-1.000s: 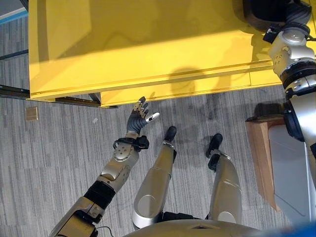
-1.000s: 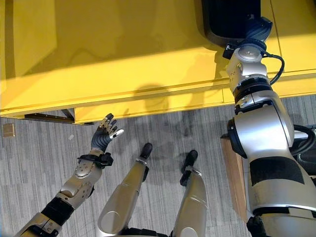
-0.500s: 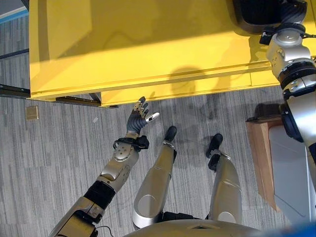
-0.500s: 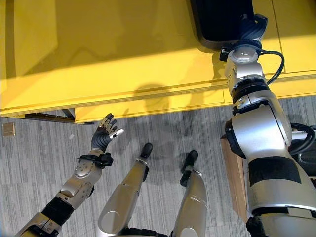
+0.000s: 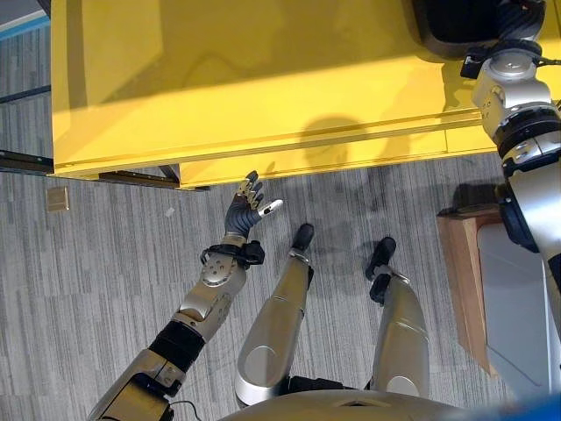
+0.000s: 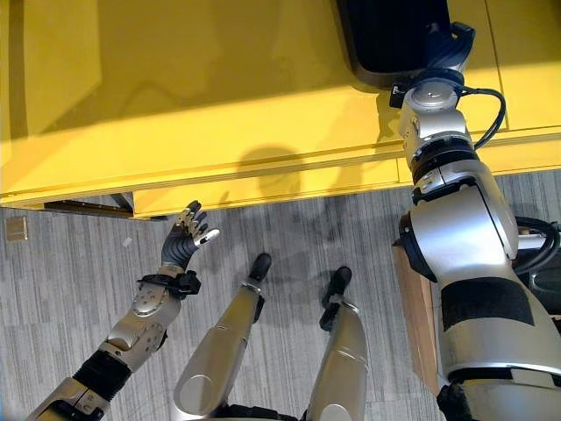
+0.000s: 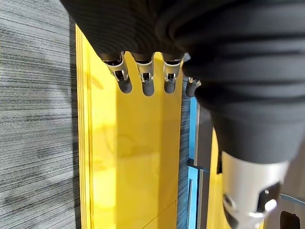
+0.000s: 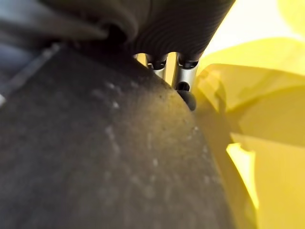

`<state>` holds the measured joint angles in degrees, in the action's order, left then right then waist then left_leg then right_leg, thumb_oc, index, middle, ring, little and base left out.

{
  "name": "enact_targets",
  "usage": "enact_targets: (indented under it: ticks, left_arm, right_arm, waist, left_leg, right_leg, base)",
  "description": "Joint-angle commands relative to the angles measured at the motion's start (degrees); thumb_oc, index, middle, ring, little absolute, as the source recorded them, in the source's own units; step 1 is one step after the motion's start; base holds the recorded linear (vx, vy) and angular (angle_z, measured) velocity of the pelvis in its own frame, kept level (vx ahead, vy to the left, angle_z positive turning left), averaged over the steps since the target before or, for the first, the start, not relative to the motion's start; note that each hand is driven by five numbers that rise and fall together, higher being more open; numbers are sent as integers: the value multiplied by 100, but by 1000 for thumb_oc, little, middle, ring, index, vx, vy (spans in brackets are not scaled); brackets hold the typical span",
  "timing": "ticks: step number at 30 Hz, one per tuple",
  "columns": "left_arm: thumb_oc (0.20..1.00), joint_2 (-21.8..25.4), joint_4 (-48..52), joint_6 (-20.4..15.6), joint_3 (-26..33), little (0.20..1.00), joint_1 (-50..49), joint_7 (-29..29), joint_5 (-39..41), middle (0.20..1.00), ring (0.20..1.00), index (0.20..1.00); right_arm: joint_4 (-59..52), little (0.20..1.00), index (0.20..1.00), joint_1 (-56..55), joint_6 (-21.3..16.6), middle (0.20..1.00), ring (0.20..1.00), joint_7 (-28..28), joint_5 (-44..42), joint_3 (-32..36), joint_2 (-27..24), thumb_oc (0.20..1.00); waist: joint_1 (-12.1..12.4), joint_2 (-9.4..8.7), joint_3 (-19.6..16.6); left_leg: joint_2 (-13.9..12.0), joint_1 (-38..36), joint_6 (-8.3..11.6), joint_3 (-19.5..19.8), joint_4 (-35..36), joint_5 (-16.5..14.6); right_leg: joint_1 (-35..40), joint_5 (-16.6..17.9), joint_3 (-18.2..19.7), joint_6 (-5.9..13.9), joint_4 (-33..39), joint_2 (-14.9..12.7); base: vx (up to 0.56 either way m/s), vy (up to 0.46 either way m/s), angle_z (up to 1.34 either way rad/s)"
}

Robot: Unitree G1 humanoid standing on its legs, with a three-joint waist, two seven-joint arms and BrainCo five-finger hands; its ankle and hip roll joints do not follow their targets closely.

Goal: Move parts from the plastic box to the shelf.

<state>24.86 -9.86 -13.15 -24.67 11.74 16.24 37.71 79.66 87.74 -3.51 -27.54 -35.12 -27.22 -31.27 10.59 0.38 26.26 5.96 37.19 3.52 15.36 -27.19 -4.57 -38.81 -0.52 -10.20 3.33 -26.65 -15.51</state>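
A large black flat part with rounded corners lies on the yellow shelf top at its far right. My right hand reaches over the shelf's edge and rests against the part's near right corner. In the right wrist view the part's black surface lies close against that hand. My left hand is open and holds nothing, hanging over the carpet just in front of the shelf's front edge. The left wrist view looks past its straight fingers along the yellow shelf.
A brown-walled box with a pale grey inside stands on the floor at my right side. A small tan square lies on the grey carpet at the left. Dark rails run under the shelf's left end.
The black part and my right hand slid a little to the left and slightly nearer the shelf's front edge, then stayed still. The left hand has not moved.
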Motion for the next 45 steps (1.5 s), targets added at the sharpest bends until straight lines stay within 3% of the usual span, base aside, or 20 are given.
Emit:
enact_targets:
  ticks: [1,17,18,19,20,35,45]
  left_arm:
    - [1000,158,318,-306,32,1000,-126,-65,55,1000,1000,1000]
    - [1000,210,340,-318,67,1000,-174,-89,85,1000,1000,1000]
    - [1000,211,340,-323,83,1000,-185,-91,89,1000,1000,1000]
    - [1000,210,332,-327,76,1000,-191,-81,94,1000,1000,1000]
    - [1000,207,323,-321,77,1000,-193,-71,95,1000,1000,1000]
    - [1000,218,277,-341,125,1000,-238,-94,91,1000,1000,1000]
    - [1000,191,209,-329,147,1000,-261,-112,141,1000,1000,1000]
  right_arm:
    - [-342,200,200,535,-378,200,200,-52,-175,-84,-24,200]
    - [-292,200,200,618,-382,200,200,-87,-228,-56,32,200]
    - [-324,429,429,606,-389,429,429,-79,-205,-57,37,429]
    - [-338,959,959,593,-404,959,959,-93,-258,-22,51,959]
    - [-334,1000,1000,590,-405,1000,1000,-89,-266,-14,54,1000]
    - [-699,1000,1000,567,-561,1000,1000,-169,-261,-64,-124,1000]
    - [-1043,1000,1000,367,-699,1000,1000,-182,-313,1,27,1000]
  waist:
    - [144,60,-91]
    - [204,111,-132]
    - [202,109,-131]
    - [202,104,-132]
    - [201,106,-128]
    - [103,47,-126]
    - [-27,-42,-105]
  left_leg:
    - [-363,-334,-33,-65,324,-286]
    - [-312,-295,-46,-36,278,-289]
    - [-303,-282,-49,-32,256,-293]
    - [-300,-277,-51,-41,249,-297]
    - [-297,-273,-51,-46,244,-300]
    - [-308,-278,-46,-85,189,-310]
    - [-342,-297,-36,-132,160,-328]
  right_leg:
    - [49,-220,130,408,-535,-344]
    - [63,-238,104,410,-568,-365]
    - [63,-240,104,410,-573,-367]
    - [60,-243,101,408,-574,-367]
    - [58,-243,100,405,-579,-365]
    - [61,-234,152,397,-590,-346]
    - [105,-202,180,390,-527,-300]
  base:
    - [0,0,0]
    - [0,0,0]
    - [0,0,0]
    - [0,0,0]
    - [0,0,0]
    - [0,0,0]
    - [-1,-1,0]
